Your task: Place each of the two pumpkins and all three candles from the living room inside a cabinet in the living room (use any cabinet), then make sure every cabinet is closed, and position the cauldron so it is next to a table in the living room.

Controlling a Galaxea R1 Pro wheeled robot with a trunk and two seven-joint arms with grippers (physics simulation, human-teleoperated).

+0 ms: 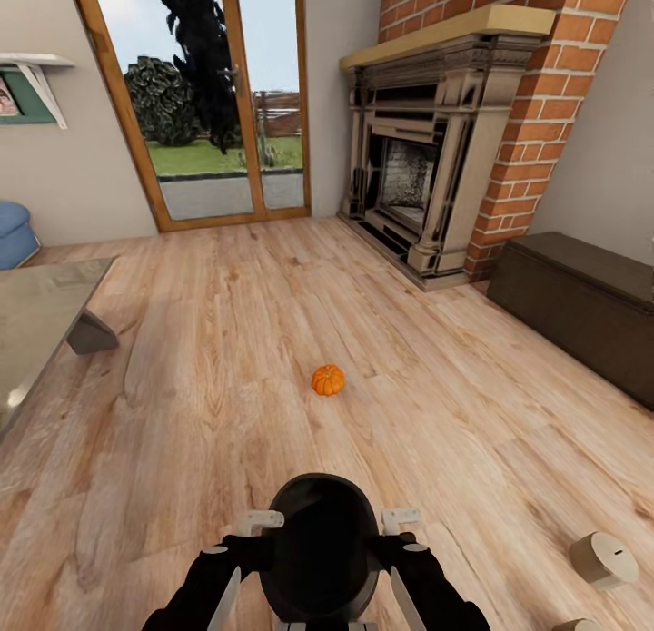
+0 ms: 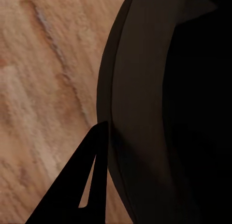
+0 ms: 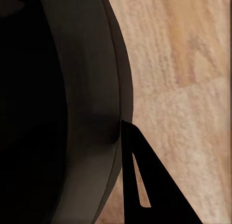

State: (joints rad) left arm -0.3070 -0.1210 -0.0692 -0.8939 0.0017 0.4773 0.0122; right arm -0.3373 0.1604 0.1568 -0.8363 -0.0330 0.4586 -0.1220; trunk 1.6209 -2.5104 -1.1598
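Observation:
The black cauldron [image 1: 320,545] hangs just in front of me, held from both sides above the wooden floor. My left gripper [image 1: 262,525] is shut on its left rim and my right gripper [image 1: 398,522] on its right rim. In each wrist view one dark finger [image 2: 92,178] [image 3: 140,171] lies against the outer wall of the cauldron [image 2: 145,103] [image 3: 87,89]; the other finger is hidden inside. One orange pumpkin [image 1: 328,379] sits on the floor ahead. A beige candle [image 1: 603,559] lies on its side at the lower right, and another candle [image 1: 576,626] peeks in at the edge.
The low table [image 1: 41,309] with its pale slab top stands at the left. The dark-brown cabinet [image 1: 581,295] runs along the right wall with its fronts shut. A brick fireplace [image 1: 436,159] and glass doors [image 1: 213,104] are at the back.

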